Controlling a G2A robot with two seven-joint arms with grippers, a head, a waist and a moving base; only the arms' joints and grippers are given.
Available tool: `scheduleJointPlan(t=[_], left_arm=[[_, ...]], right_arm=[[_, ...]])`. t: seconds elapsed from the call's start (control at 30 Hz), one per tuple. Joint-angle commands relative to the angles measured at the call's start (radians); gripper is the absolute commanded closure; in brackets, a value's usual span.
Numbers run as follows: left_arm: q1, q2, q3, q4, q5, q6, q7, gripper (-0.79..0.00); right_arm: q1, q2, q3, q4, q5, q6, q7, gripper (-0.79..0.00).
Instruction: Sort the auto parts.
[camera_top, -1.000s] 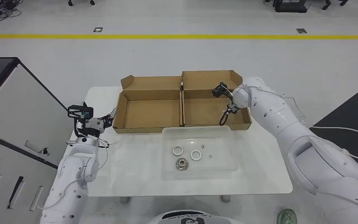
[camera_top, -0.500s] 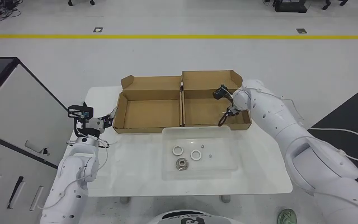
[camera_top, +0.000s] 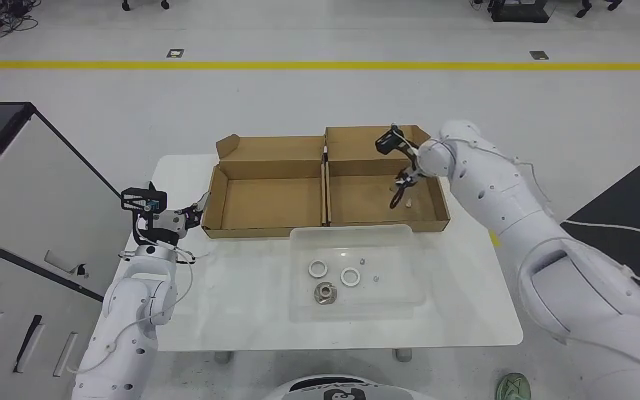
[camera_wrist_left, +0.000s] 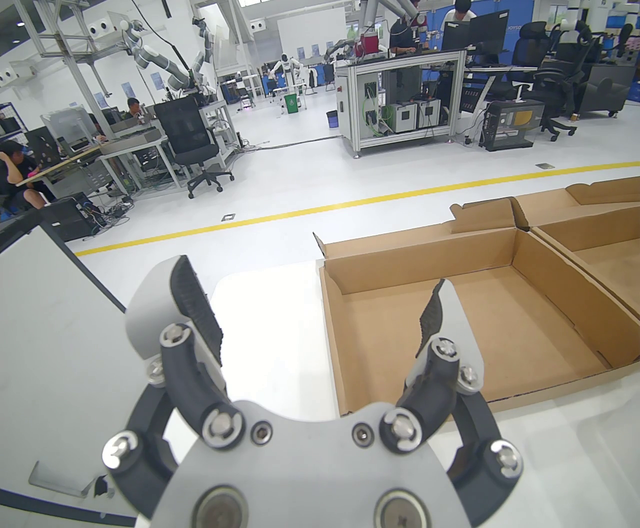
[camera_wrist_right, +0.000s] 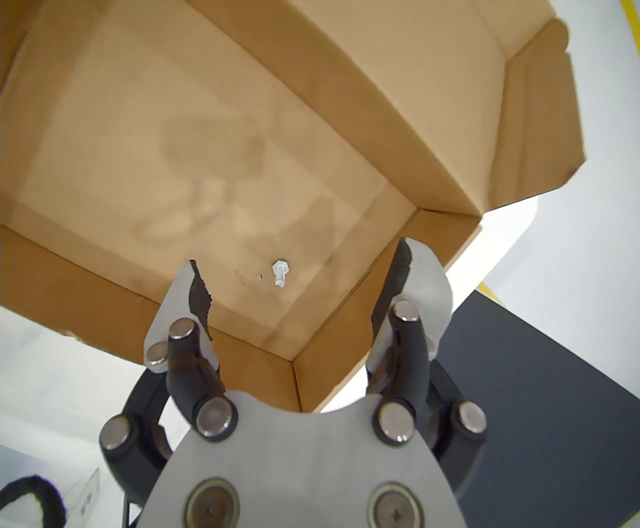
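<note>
Right jaws spread, empty, over bolt (camera_wrist_right: 278, 273) lying loose on box (camera_wrist_right: 125, 125) floor.

The right claw (camera_wrist_right: 298, 260) hangs with its black-padded fingers spread wide over an open brown cardboard box (camera_wrist_right: 150, 125). A small silver hex-head bolt (camera_wrist_right: 279, 274) lies loose on the box floor near a corner. White tabletop (camera_wrist_right: 515, 250) borders that corner.

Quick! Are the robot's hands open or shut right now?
Left gripper: open, holding nothing.
Right gripper: open, holding nothing, over the cardboard box.
</note>
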Motion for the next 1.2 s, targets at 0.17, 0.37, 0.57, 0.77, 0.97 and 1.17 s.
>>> scheduleJointPlan(t=[0.17,0.37,0.57,0.77,0.97,1.17], left_arm=[[0.0,0.0,0.0,0.0,0.0,0.0,0.0,-0.785],[0.0,0.0,0.0,0.0,0.0,0.0,0.0,-0.785],[0.0,0.0,0.0,0.0,0.0,0.0,0.0,-0.785],[0.0,0.0,0.0,0.0,0.0,0.0,0.0,-0.785],[0.0,0.0,0.0,0.0,0.0,0.0,0.0,-0.785],[0.0,0.0,0.0,0.0,0.0,0.0,0.0,-0.785]], right_arm=[[-0.055,0.063,0.13,-0.263,0.054,-0.073,0.112,-0.785],[-0.167,0.125,0.259,-0.528,0.103,-0.115,0.262,-0.785],[-0.295,0.174,0.313,-0.759,0.149,-0.091,0.334,-0.785],[-0.365,0.224,0.289,-0.914,0.195,-0.046,0.378,-0.785],[-0.4,0.264,0.247,-0.994,0.213,-0.022,0.403,-0.785],[-0.4,0.264,0.247,-0.994,0.213,-0.022,0.403,-0.785]])
